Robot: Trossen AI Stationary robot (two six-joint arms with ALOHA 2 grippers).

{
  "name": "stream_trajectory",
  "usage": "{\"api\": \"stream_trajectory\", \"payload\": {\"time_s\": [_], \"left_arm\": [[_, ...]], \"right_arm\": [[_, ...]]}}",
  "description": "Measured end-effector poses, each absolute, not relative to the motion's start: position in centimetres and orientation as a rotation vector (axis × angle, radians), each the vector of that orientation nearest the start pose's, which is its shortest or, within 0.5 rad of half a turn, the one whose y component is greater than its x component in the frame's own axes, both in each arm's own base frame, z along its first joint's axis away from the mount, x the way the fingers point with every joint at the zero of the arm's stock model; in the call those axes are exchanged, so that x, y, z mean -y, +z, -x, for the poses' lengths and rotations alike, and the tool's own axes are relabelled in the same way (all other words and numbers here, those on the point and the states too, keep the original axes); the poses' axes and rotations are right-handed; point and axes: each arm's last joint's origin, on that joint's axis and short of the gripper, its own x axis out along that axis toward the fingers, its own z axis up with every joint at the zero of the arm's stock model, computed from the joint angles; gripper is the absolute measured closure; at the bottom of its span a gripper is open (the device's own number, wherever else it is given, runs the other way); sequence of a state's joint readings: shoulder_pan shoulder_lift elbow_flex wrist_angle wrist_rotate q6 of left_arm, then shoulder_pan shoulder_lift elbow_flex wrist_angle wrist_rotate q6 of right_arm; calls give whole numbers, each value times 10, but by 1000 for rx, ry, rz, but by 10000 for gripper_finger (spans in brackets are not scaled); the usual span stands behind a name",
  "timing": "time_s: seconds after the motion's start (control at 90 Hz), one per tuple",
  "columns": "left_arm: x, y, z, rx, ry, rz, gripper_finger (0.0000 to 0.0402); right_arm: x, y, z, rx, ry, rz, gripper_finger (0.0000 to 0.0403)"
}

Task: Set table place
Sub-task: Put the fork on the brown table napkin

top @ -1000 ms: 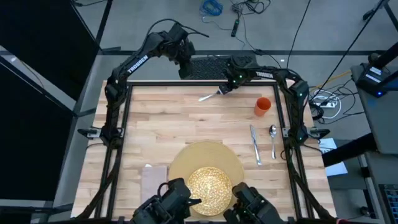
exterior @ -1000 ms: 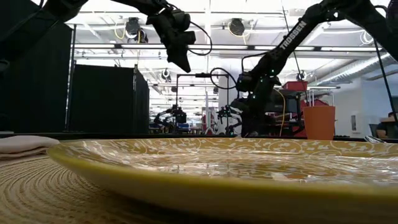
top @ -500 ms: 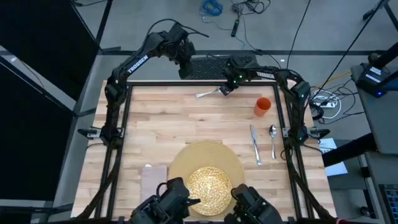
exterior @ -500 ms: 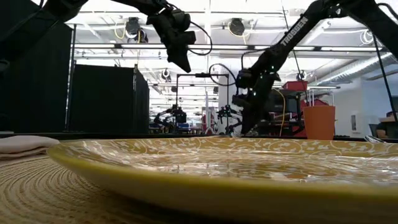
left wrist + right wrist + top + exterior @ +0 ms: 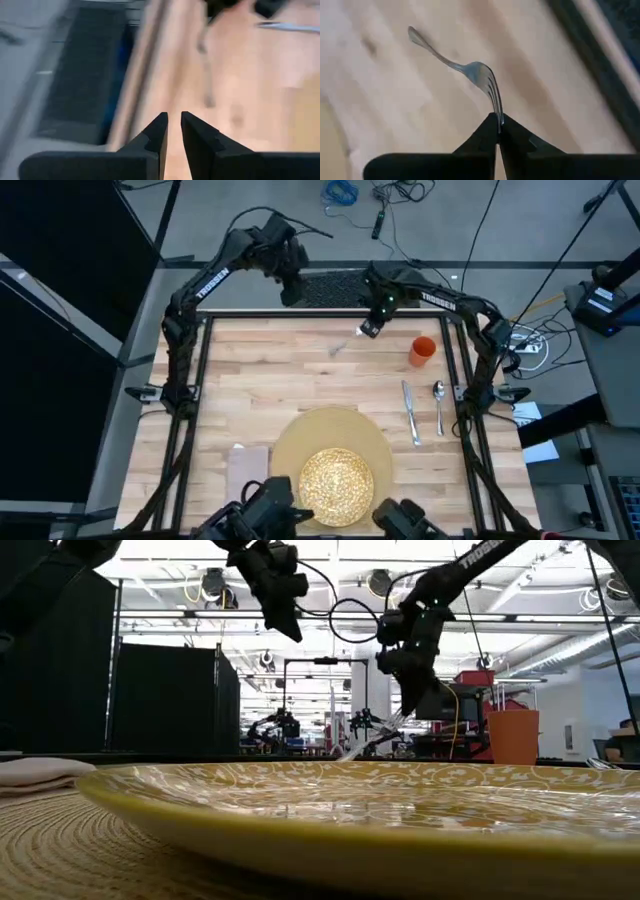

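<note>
We carry the fork by its tine tips in the right gripper, jaws pinched shut on it, above the desk's far edge. So thin a hold could let it swivel or drop. Our left gripper waits raised beyond the far edge, just left of its middle, jaws nearly closed and empty.

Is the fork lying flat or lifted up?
Lifted up. The right gripper pinches the fork by its tines, handle hanging above the table.

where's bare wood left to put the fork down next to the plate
The bare table lies left of the placemat and above the napkin. Right of the placemat is crowded: knife, spoon, cup. The right gripper holds the fork by its tines above the far side.
</note>
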State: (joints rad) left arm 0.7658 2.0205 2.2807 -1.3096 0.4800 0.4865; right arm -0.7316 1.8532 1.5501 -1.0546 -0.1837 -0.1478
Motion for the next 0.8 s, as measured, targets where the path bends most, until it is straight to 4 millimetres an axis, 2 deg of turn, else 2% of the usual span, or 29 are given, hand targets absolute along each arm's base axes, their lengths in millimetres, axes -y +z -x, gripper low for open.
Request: {"api": "stream_trajectory", "payload": {"time_s": [0.156,0.333,0.478,0.6,0.689,0.8], "left_arm": [[-260,358,-306,-860,-150,279,361],[-244,302,-322,-884,-340,429,361],[-233,264,-340,-867,-372,395,361],[-220,252,-362,-792,-374,348,361],[-207,254,-378,-731,-403,296,361],[-199,258,-392,-679,-389,315,361]], "right_arm": [[215,257,-282,-1294,-301,-455,402],[197,281,-279,-1245,-280,-406,402],[190,301,-266,-1205,-296,-390,402],[184,314,-258,-1174,-300,-379,403],[181,319,-256,-1157,-303,-379,403],[180,321,-255,-1149,-293,-391,403]]}}
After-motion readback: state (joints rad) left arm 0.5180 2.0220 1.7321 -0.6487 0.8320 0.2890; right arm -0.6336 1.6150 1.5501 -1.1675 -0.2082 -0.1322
